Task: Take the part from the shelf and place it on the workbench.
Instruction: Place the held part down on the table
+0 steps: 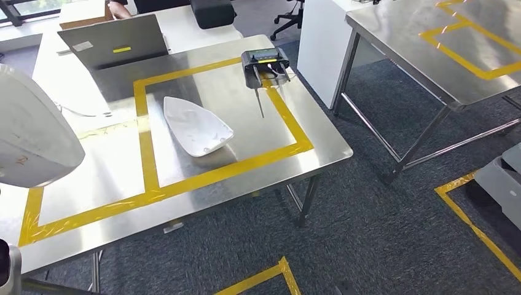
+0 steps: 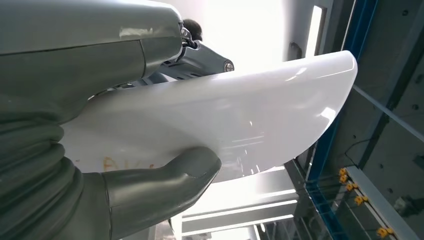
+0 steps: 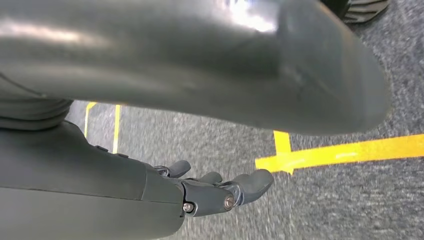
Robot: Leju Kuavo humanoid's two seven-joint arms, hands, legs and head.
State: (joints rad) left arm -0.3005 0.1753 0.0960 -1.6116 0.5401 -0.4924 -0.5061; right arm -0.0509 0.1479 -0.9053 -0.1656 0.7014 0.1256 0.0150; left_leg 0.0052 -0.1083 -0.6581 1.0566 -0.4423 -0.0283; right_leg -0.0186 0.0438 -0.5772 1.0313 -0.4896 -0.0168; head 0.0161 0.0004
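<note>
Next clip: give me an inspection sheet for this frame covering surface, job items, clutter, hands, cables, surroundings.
Surface: steel workbench marked with yellow tape rectangles.
Job's things: one white part lies inside the taped rectangle; a second white part is held off the bench.
Clutter: black device with a thin probe at the far edge; grey laptop.
Hands: left hand grips the second white part; right hand holds nothing, fingers apart, above the carpet.
Cables: thin wires at the black device; a thin cable beside the laptop.
Surroundings: second steel table, grey carpet with yellow tape, office chair.

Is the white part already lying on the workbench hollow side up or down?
Hollow side up: the white part on the workbench shows its raised rim around a sunken inside.
</note>
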